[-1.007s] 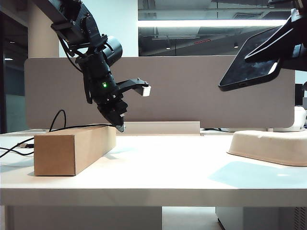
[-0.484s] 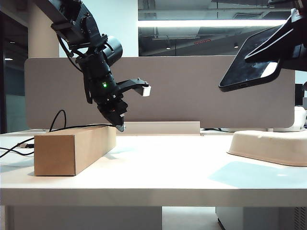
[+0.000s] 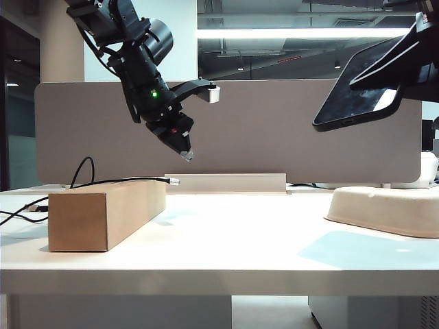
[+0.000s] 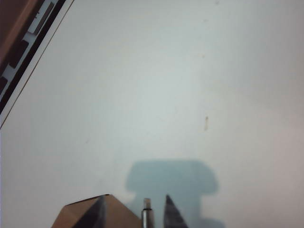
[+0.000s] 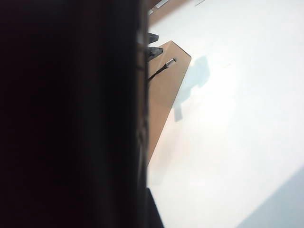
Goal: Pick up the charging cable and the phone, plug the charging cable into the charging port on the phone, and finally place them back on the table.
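Lifting clear, the left gripper [image 3: 186,155], fingers spread, has left the charging cable [image 3: 123,180] on the box [image 3: 103,211]; regrasp required. Right gripper [image 3: 405,65] pinches the phone [image 3: 350,96].

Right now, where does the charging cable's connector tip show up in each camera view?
Exterior view: connector tip at the cardboard box's far top end, below the left gripper.
Left wrist view: tip between the jaws' ends, at the bottom edge.
Right wrist view: tip near the top, on the box.
Shared landmark: the cardboard box.
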